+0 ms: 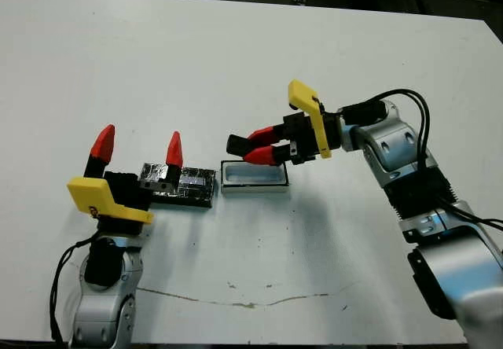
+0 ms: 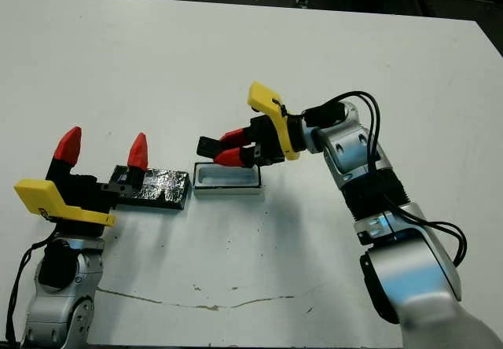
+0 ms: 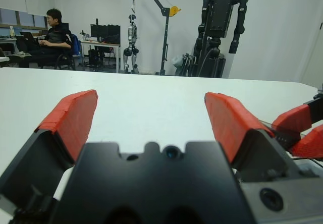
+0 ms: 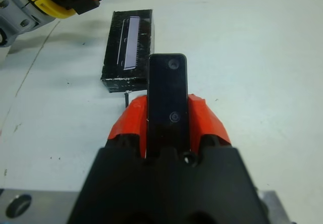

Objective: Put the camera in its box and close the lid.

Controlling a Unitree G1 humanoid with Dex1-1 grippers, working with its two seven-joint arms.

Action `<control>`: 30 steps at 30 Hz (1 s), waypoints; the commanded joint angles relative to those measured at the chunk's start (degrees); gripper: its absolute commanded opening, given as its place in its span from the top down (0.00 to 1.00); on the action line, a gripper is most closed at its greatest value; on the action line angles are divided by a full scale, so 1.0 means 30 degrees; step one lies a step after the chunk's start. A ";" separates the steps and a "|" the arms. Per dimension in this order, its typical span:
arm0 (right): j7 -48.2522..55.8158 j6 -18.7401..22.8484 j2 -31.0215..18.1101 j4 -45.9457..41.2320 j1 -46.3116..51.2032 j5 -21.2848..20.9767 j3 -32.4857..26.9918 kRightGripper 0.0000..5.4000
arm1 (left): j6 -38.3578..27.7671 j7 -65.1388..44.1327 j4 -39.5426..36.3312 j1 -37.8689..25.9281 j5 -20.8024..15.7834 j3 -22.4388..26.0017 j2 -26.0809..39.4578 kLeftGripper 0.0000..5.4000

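Camera held above the box.
Right gripper (image 1: 253, 148) pinches the camera (image 4: 167, 100) over the box (image 1: 253, 176); left gripper (image 1: 138, 154) gapes by the lid (image 1: 182, 185).

Box (image 1: 254, 175) on counter (image 1: 236, 66), directly under right hand (image 1: 253, 145) fingertips, slightly nearer robot than them. Camera (image 4: 167, 100) clamped between right hand fingers, sticking out past fingertips above box's left end. Lid (image 1: 182, 184) on counter just left of box, close beside it, lying right of left hand (image 1: 137, 151), partly behind its right finger. Left hand spread wide, well left of right hand.
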 commanded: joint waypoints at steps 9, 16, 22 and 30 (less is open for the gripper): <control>0.0177 -0.0472 0.0346 0.0375 0.0349 -0.0043 0.0379 0.69 | 0.0140 0.0105 0.0154 0.0108 0.0192 0.0031 0.0005 0.00; 0.0287 -0.1031 0.0565 0.0975 0.0393 -0.0160 0.0561 0.69 | 0.0191 0.0023 0.0174 0.0137 0.0007 0.0049 -0.0025 0.00; 0.0369 -0.1575 0.0650 0.1482 0.0522 -0.0225 0.0639 0.69 | 0.0330 0.0052 -0.0046 0.0280 -0.0005 -0.0021 -0.0008 0.00; 0.0313 -0.1842 0.0497 0.1703 0.0979 -0.0437 0.0745 0.69 | 0.0416 0.0081 -0.0074 0.0269 -0.0117 -0.0043 -0.0064 0.00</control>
